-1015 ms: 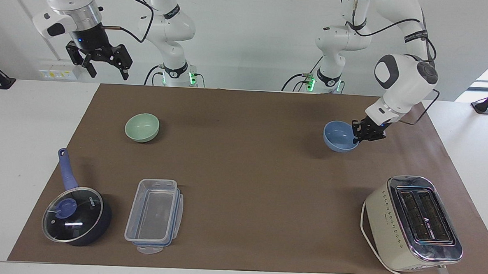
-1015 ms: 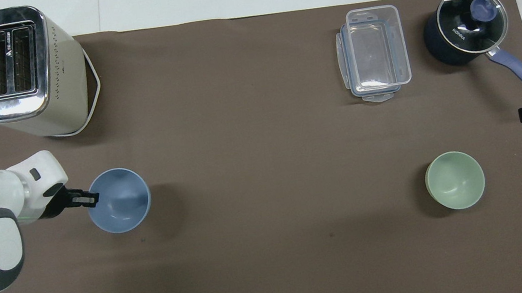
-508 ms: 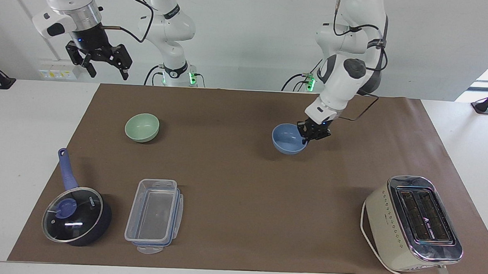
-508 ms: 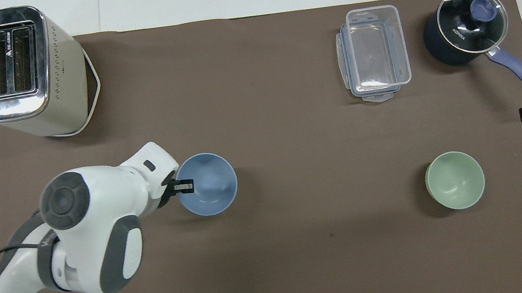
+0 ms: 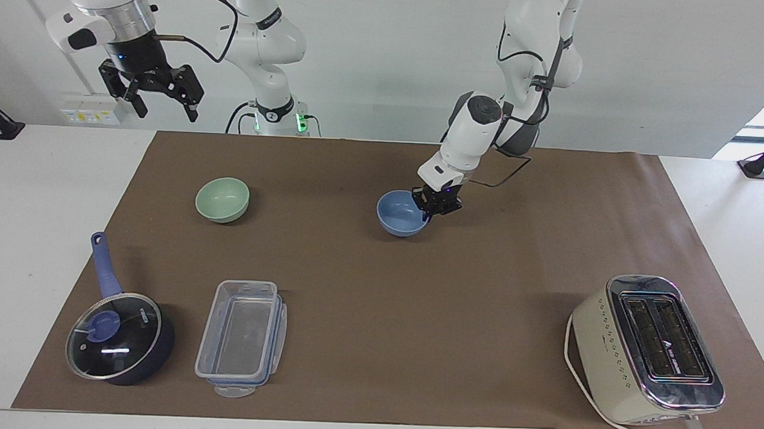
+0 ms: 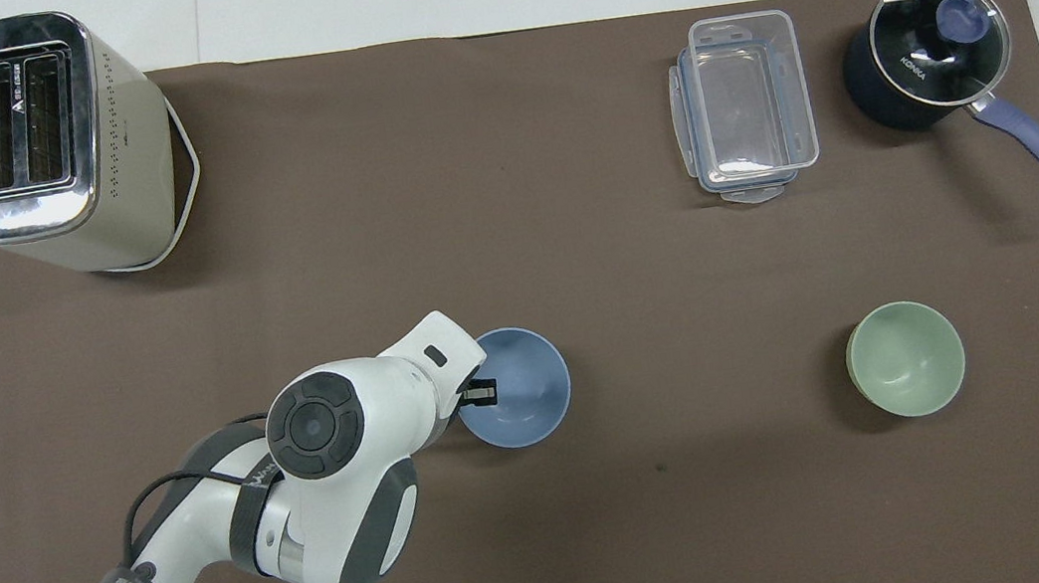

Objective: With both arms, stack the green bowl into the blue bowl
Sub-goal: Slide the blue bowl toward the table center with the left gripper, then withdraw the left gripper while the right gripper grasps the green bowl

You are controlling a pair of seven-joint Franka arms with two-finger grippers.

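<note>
The blue bowl hangs low over the middle of the brown mat, upright. My left gripper is shut on its rim, on the side toward the left arm's end. Whether the bowl touches the mat I cannot tell. The green bowl sits upright on the mat toward the right arm's end, well apart from the blue bowl. My right gripper waits open and empty, high above the mat's corner at its own end.
A cream toaster stands farther from the robots at the left arm's end. A clear lidded food box and a dark blue saucepan with a glass lid lie farther out than the green bowl.
The left arm has carried the blue bowl from its own end of the mat to the middle, closer to the green bowl. The right gripper has barely shifted.
</note>
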